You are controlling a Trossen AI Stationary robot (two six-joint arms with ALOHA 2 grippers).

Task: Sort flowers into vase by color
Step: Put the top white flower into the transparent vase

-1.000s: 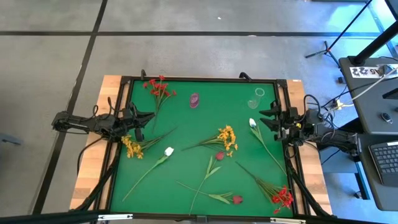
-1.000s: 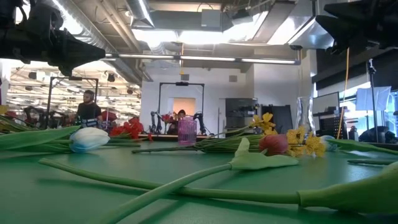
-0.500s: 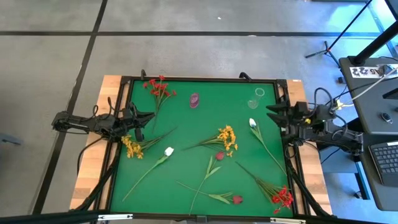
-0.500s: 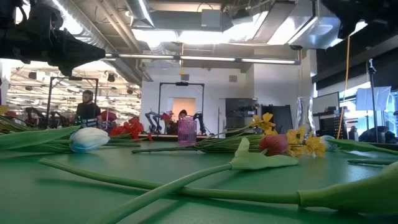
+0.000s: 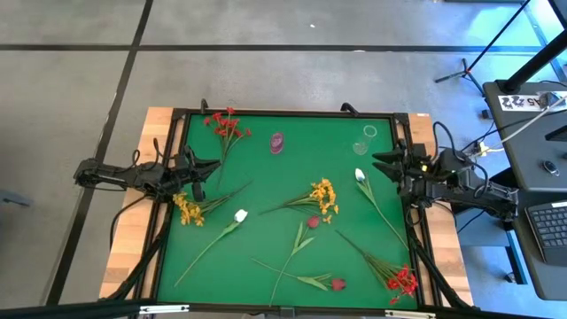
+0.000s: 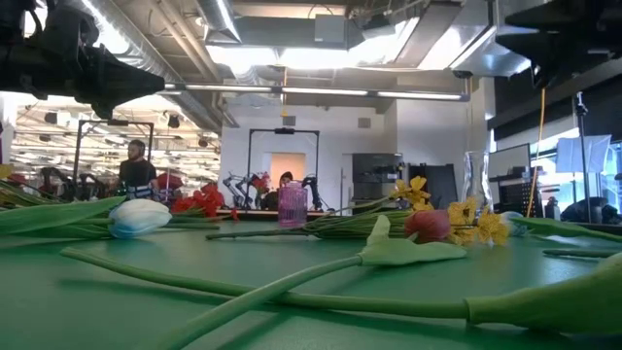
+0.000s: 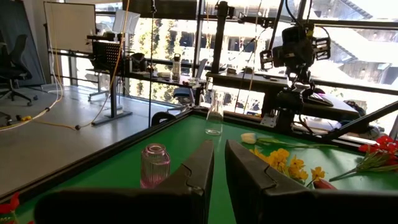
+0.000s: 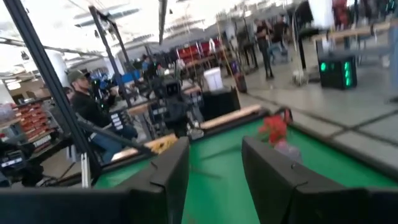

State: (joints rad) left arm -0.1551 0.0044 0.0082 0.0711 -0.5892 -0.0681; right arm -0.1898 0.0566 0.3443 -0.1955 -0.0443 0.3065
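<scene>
From my remote station, the high view looks down on a green table (image 5: 283, 133) strewn with flowers, none of them in a vase. At the left edge of the frame the left gripper (image 5: 213, 167) hangs over the table's side, its fingers (image 7: 199, 168) nearly together with only a thin slit between them and nothing in it. At the right edge the right gripper (image 5: 379, 163) hovers just inside the frame of the table, its fingers (image 8: 168, 168) parted about halfway around empty air.

A red blossom cluster (image 5: 223, 122) lies at upper left of the mat, and a second red cluster (image 5: 403, 281) at lower right. A yellow-orange cluster (image 5: 187, 209) sits just below the left gripper; another yellow-orange cluster (image 5: 324, 197) lies right of centre, with a dark red bud (image 5: 313, 221) touching its lower side. A white bud (image 5: 240, 215) rests left of centre, a second white bud (image 5: 360, 175) lies near the right gripper, and another dark red bud (image 5: 337, 283) lies near the bottom edge.

The pink vase (image 5: 277, 142) stands at upper centre, the clear glass vase (image 5: 369, 132) at upper right. In the low view a person (image 6: 137, 171) shows in the room at left, beyond the table
</scene>
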